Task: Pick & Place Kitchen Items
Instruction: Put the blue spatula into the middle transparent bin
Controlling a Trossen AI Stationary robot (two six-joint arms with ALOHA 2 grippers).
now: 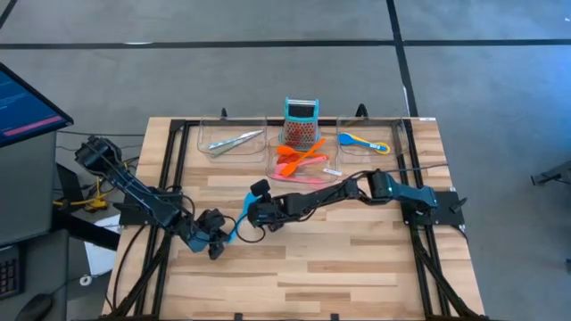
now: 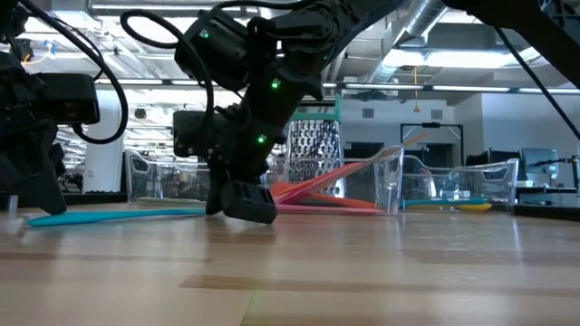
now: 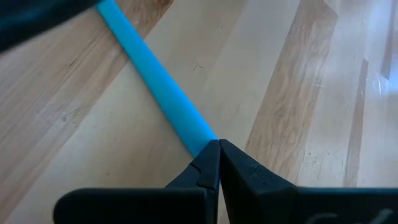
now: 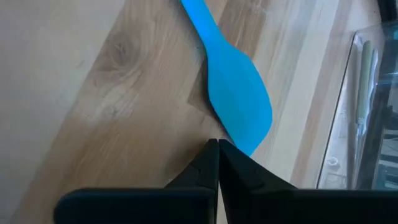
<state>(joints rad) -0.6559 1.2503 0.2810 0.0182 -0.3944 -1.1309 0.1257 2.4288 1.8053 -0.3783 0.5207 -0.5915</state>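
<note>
No words, numbers or signs are showing clearly enough to read. The computer screen (image 1: 27, 105) beside the bench is glowing with lines of writing, but they are too tiny to make out. Nothing on the bench is carrying a readable label.

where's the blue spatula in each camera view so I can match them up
High view: the blue spatula lies on the table between the left gripper and right gripper.
Low view: a long teal strip flat on the wood, at left.
Left wrist view: its handle runs up to the shut fingertips.
Right wrist view: its broad blade lies just ahead of the shut fingertips.
Shared landmark: the wooden table.
</note>
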